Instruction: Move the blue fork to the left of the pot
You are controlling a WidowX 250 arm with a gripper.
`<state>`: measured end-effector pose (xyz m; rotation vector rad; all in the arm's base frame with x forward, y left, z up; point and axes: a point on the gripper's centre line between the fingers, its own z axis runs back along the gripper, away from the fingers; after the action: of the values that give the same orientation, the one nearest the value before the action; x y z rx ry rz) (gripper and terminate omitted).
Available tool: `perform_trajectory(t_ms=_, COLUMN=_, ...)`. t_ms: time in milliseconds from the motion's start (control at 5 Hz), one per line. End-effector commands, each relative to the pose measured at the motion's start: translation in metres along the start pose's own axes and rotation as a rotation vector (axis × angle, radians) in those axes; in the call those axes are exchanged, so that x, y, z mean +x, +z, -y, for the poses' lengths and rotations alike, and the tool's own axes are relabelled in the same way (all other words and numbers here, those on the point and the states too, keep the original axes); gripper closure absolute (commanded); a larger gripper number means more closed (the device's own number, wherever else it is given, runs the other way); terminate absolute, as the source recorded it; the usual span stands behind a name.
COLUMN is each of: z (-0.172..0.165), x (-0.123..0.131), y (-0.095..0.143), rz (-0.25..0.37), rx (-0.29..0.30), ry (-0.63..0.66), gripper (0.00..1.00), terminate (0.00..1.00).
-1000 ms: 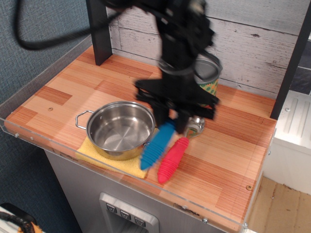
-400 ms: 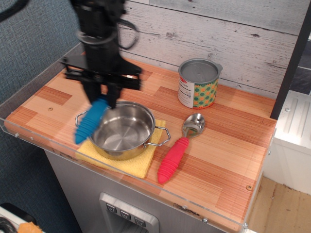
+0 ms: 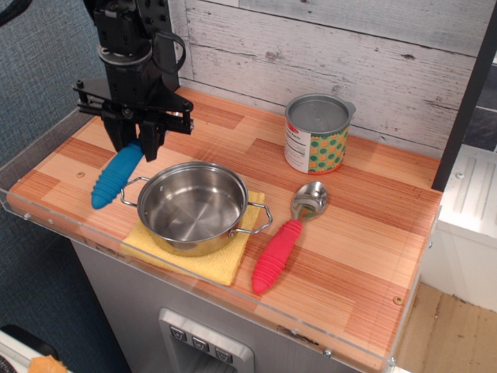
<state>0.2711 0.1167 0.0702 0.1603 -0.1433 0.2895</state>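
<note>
My gripper is shut on the blue fork, holding its upper end so the ribbed blue handle hangs down and to the left, just above or at the wooden tabletop. The tines are hidden between the fingers. The fork is to the left of the shiny steel pot, close to its left wire handle. The pot stands on a yellow cloth near the front edge.
A red-handled spoon lies right of the pot. A printed tin can stands at the back right. A black post rises at the back left. A clear plastic rim edges the table.
The gripper has carried the blue fork from right of the pot, over it, to its left side.
</note>
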Motion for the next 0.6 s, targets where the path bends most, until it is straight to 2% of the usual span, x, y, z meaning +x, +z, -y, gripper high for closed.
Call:
perform_trajectory(t_ms=0, z=-0.022, x=0.024, y=-0.004, rz=0.047, rx=0.009, ry=-0.095, gripper=1.0, terminate=0.0)
perform_trajectory(t_ms=200, z=-0.027, x=0.032, y=-0.02, rz=0.039, rx=0.007, ry=-0.132, gripper=1.0, terminate=0.0)
perform_trajectory(t_ms=400, z=-0.023, x=0.035, y=-0.029, rz=0.053, rx=0.01, ry=-0.112, gripper=1.0, terminate=0.0)
